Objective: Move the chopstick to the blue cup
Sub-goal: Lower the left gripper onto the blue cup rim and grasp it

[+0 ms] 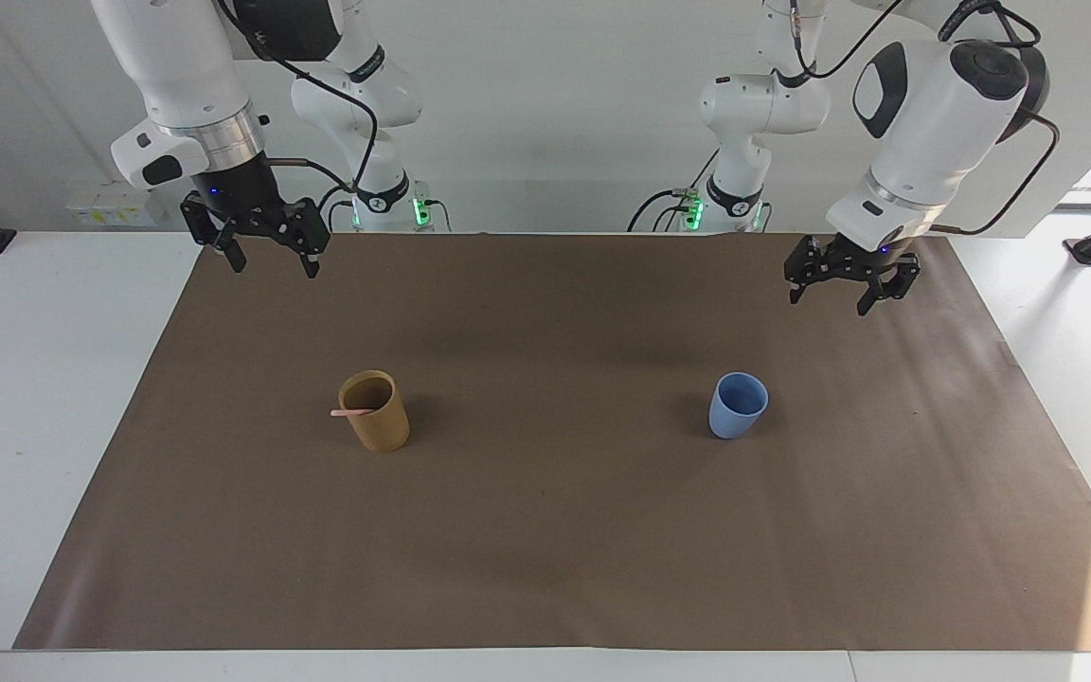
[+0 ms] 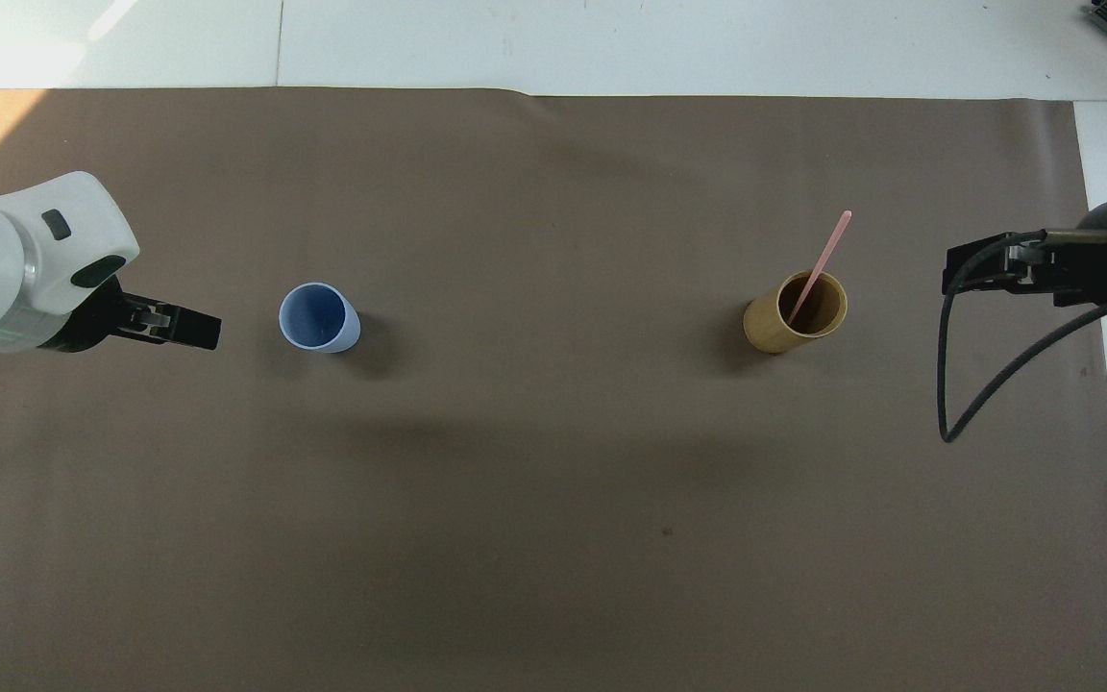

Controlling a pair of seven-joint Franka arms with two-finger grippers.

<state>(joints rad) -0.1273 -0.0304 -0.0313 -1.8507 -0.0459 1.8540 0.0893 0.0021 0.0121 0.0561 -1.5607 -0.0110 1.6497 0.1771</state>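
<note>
the right gripper [image 1: 267, 253] hangs in the air over the side edge of the brown paper mat [image 1: 545, 530] at the right arm's end of the table, jaws open and empty; in the overhead view it shows as a dark tip [image 2: 981, 272] at the mat's edge. the right arm waits there.

toward that same end of the table the tan-brown cylindrical cup [image 1: 375, 411] stands upright on the mat. the pale-pink chopstick [image 1: 352, 412] [image 2: 821, 261] sits inside it, leaning on the rim, its free end sticking out away from the robots and toward the right arm's end.

well apart from it, toward the left arm's end and about as far from the robots, the light-blue cup [image 1: 737, 405] stands upright and empty [image 2: 319, 318].

the left gripper [image 1: 835, 290] is in the air over the mat, over a spot between the blue cup and the left arm's end, jaws open and holding nothing, apart from the cup; from above its tip [image 2: 190, 330] lies just beside the cup.
</note>
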